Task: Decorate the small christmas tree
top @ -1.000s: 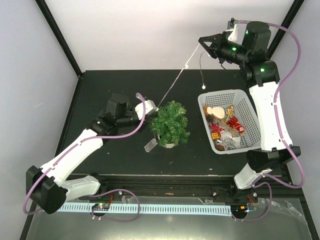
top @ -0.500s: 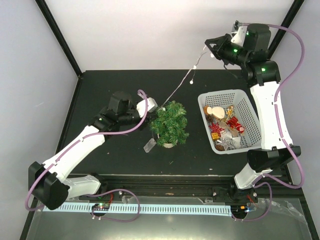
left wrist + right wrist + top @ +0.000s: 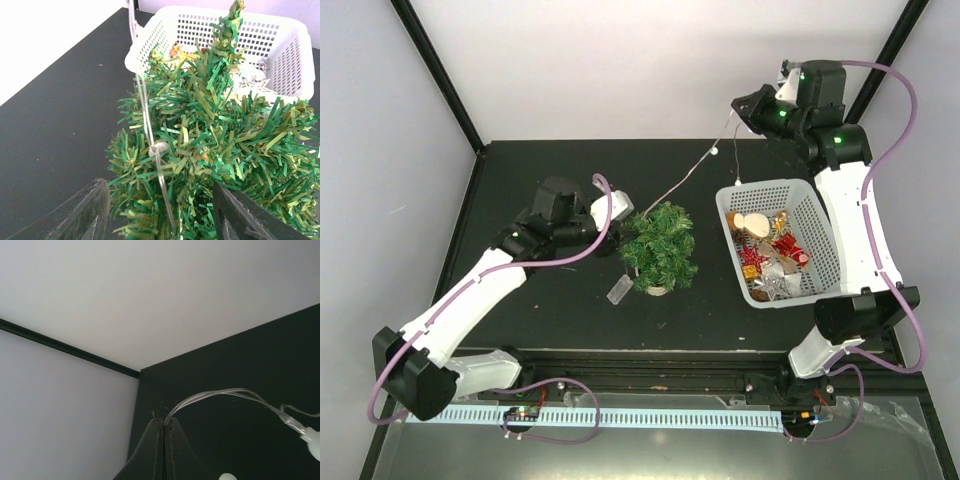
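The small christmas tree [image 3: 662, 246] stands mid-table in its cream pot [image 3: 658, 289]. A clear light string [image 3: 682, 183] runs taut from the tree's left side up to my right gripper [image 3: 741, 107], which is raised at the back and shut on the wire [image 3: 210, 396]. A bulb [image 3: 313, 436] hangs beside it. My left gripper [image 3: 617, 224] is open against the tree's left side. In the left wrist view its fingers [image 3: 92, 210] straddle the green branches [image 3: 215, 135], with the wire and a bulb [image 3: 159, 148] lying on them between the fingers.
A white basket [image 3: 820, 215] of red, gold and silver ornaments stands right of the tree and shows behind it in the left wrist view [image 3: 295, 45]. A small clear flat box [image 3: 620, 290] lies at the tree's left foot. Walls enclose the back and sides.
My right gripper has edged slightly forward with the string, whose bulbs shifted right. My left gripper has stayed nearly still at the tree's left side.
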